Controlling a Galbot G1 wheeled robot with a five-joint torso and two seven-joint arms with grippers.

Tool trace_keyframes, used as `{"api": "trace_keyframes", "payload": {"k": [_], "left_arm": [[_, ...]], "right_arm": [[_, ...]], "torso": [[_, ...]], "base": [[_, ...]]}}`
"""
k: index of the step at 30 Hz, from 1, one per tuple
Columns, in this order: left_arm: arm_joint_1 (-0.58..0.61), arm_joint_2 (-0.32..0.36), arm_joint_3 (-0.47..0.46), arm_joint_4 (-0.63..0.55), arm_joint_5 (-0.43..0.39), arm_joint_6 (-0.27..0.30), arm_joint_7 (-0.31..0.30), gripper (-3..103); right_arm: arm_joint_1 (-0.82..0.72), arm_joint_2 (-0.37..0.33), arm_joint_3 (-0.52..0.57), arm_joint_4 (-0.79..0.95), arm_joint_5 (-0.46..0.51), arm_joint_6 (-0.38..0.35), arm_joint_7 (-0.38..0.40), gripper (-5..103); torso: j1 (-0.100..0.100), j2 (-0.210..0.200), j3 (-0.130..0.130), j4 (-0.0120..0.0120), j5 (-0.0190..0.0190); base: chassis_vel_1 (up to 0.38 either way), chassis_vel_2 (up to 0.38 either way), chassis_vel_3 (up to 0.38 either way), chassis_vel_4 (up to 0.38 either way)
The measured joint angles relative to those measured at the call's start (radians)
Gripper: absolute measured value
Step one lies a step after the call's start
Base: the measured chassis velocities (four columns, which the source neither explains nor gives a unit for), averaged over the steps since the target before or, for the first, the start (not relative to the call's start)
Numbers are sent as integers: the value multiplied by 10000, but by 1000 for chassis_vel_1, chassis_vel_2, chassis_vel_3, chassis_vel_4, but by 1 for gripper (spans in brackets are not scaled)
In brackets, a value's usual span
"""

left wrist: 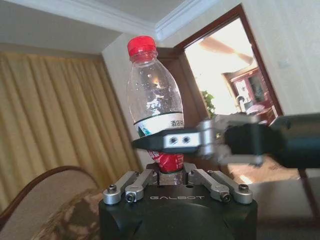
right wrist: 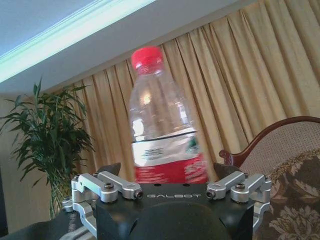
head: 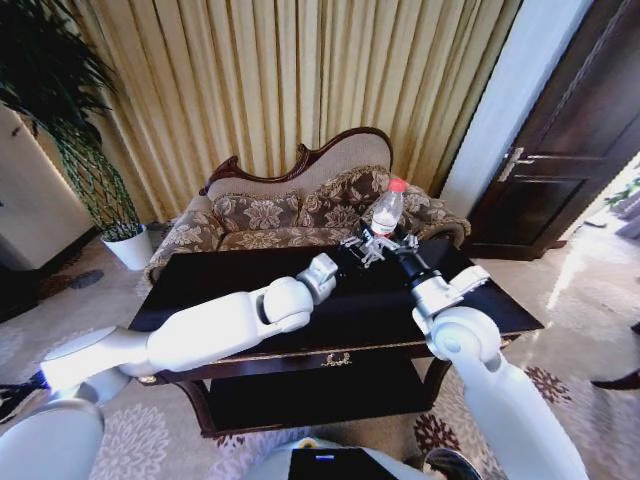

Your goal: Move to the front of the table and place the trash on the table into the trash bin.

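Bottle (head: 386,212) of clear plastic with a red cap is held upright above the dark glossy table (head: 250,280), seen from the head view, with both white arms reaching to it. The left gripper (head: 362,250) and the right gripper (head: 398,243) meet at its base from either side; one bottle, two grippers.

From the left wrist, the bottle (left wrist: 156,107) rises from the left gripper (left wrist: 172,170), whose black body reads "GALBOT". Its label is white and green above, red below, with small characters too fine to read. The right gripper (left wrist: 172,142) comes in from the side, a dark fingertip lying across the label. The left one pinches the bottle.

From the right wrist, the bottle (right wrist: 162,125) is between the right gripper (right wrist: 167,172) fingers (right wrist: 111,168), which are spread wide to either side of its red lower label; "GALBOT" shows here too.
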Motion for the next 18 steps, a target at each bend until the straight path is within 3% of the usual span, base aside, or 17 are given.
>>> {"api": "trace_keyframes", "payload": {"k": [5, 18], "left_arm": [[256, 327, -207, -165, 83, 31, 15, 22], [496, 191, -112, -165, 127, 119, 53, 22]], "right_arm": [[76, 41, -34, -138, -33, 1, -22, 100], [323, -66, 140, -33, 97, 48, 18, 100]], "torso": [[1, 0, 0, 2, 0], [0, 0, 0, -1, 1]], "base": [[0, 0, 0, 0], [0, 0, 0, 0]]}}
